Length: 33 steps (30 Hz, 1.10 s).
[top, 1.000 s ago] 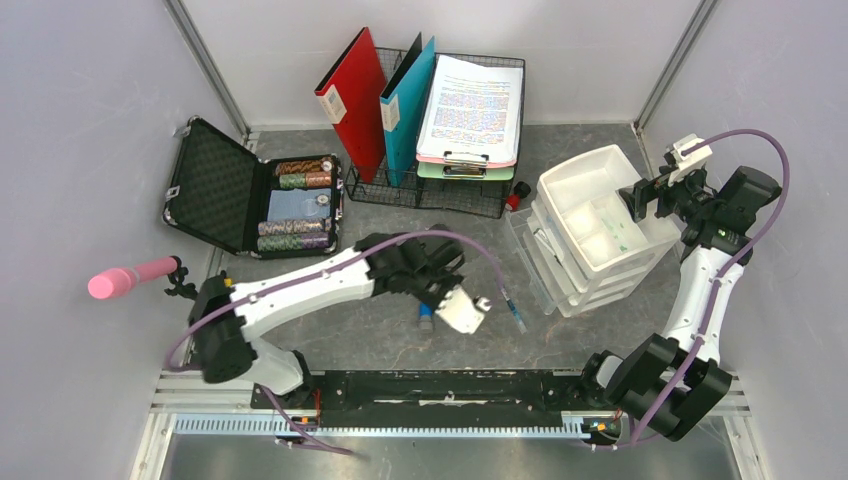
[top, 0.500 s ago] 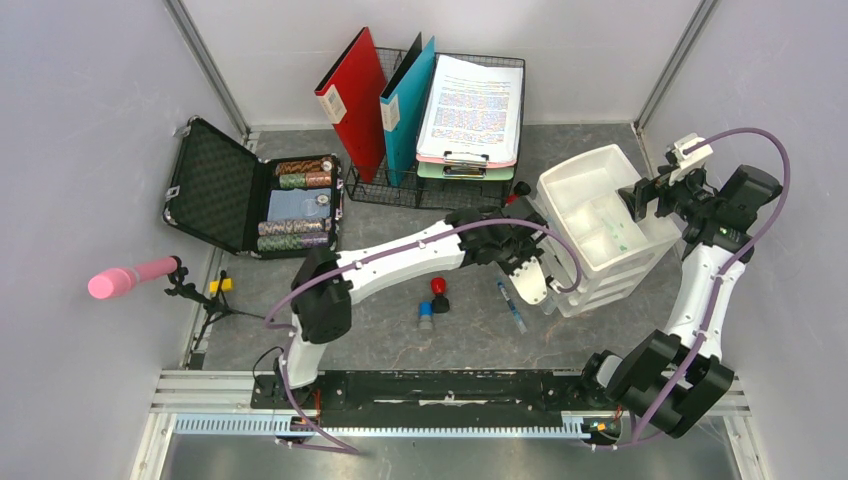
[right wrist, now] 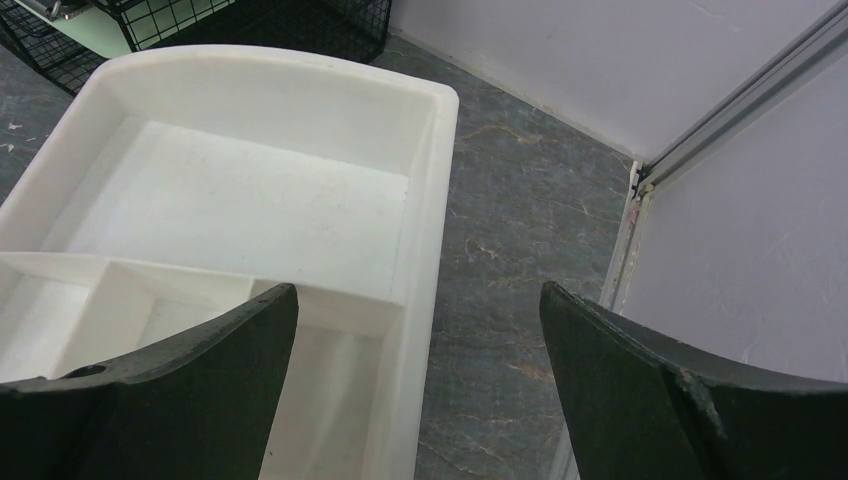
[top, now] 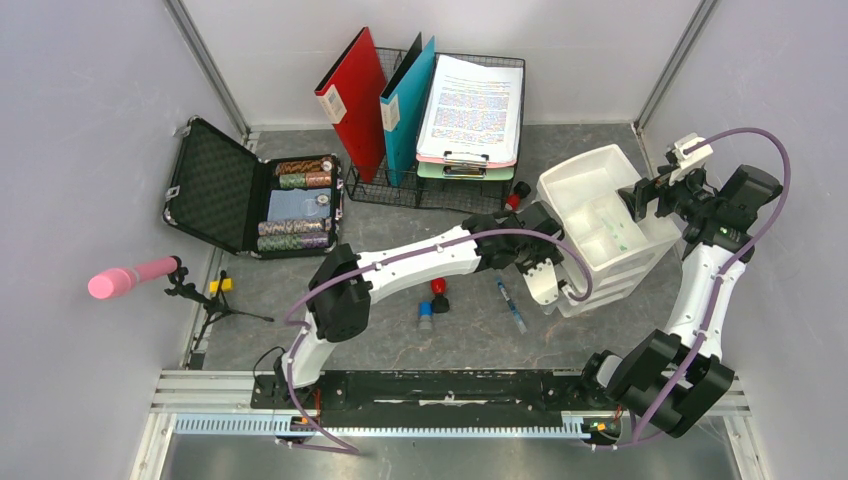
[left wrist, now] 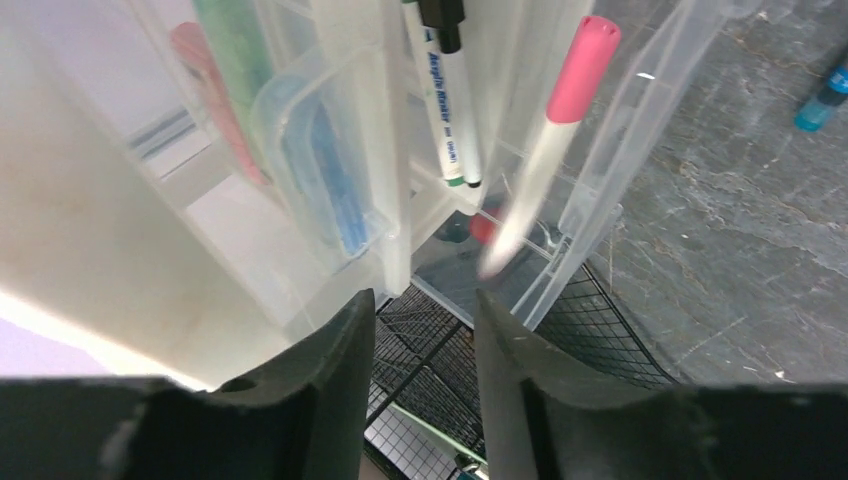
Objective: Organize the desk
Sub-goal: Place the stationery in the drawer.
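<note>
Apparently the left hand [left wrist: 425, 300], jaws parted and empty, hangs over the open drawer [left wrist: 590, 230] so the pink-capped pen [left wrist: 548, 145] drops in.

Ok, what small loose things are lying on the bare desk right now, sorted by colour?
Red-and-black bits: 2
Blue pen: 1
Blue stub: 1
Total: 4
</note>
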Each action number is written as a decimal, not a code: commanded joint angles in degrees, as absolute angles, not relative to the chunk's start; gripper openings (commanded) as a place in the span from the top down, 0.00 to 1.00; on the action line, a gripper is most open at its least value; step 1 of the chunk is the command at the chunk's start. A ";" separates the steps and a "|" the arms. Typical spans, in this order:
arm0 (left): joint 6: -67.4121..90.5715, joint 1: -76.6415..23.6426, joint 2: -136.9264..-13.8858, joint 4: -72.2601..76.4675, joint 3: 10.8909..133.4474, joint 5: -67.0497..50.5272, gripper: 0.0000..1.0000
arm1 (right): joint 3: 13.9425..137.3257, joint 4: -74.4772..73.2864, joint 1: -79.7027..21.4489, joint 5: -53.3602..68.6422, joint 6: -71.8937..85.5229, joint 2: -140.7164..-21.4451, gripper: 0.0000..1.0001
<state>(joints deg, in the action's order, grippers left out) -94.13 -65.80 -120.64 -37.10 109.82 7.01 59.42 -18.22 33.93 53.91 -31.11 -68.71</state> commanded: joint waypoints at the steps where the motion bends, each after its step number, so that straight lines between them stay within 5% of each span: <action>1: -91.09 -66.21 -118.93 -33.22 112.59 7.76 0.48 | 52.46 -35.16 32.25 49.91 -38.67 -74.57 0.02; 14: -66.57 -66.38 -104.19 -42.33 103.27 0.98 0.18 | 52.56 -35.41 32.21 50.32 -38.84 -73.98 0.02; 22: -64.06 -66.38 -102.90 -45.01 92.63 -12.92 0.23 | 52.46 -35.40 32.26 50.36 -38.76 -73.93 0.02; 33: -67.32 -66.34 -113.81 -45.02 95.38 -17.50 0.30 | 52.42 -35.31 32.26 50.01 -38.89 -74.47 0.02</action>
